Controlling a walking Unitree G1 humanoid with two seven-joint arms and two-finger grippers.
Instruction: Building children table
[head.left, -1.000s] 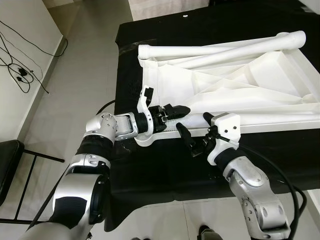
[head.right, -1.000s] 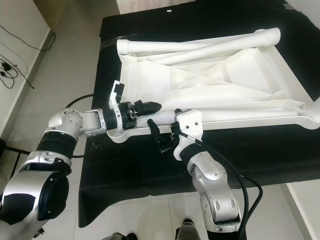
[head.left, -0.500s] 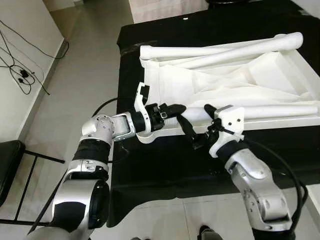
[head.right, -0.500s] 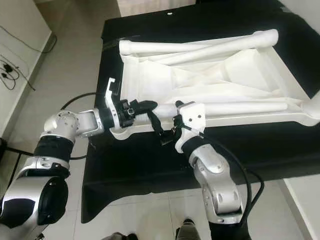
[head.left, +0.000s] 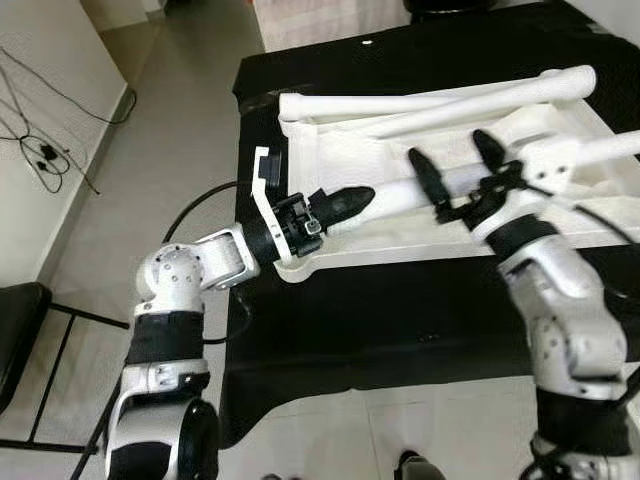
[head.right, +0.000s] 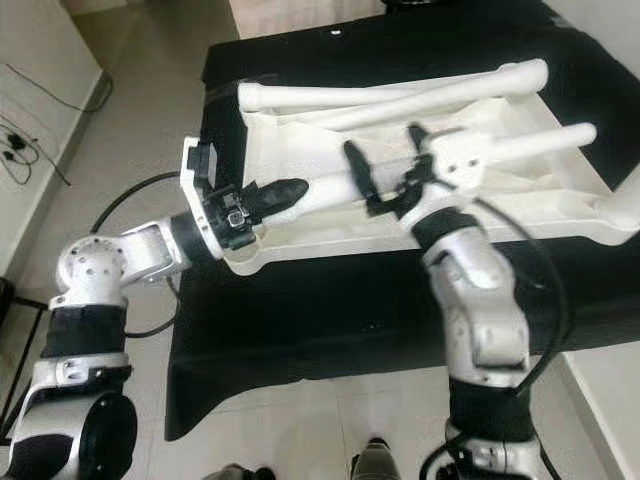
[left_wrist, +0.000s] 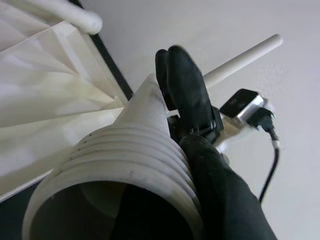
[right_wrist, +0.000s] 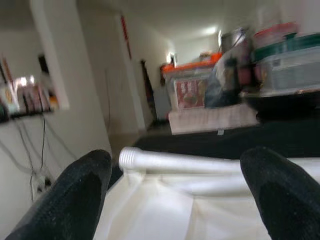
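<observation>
Left gripper (head.left: 345, 200): centre-left of the left eye view, clenched around the near end of a white table leg (head.left: 400, 192).
Left wrist view: adds the leg's ribbed hollow end (left_wrist: 125, 165) with a black finger (left_wrist: 185, 95) pressed along it.
Table leg: is held up slanting above the upturned white children's table top (head.left: 400, 150), which rests on black cloth (head.left: 400, 310) at upper centre.
Right gripper (head.left: 455, 170): centre-right, fingers spread wide, above the leg.
Right wrist view: fingertips (right_wrist: 75, 185) apart above another white leg (right_wrist: 165, 162).
</observation>
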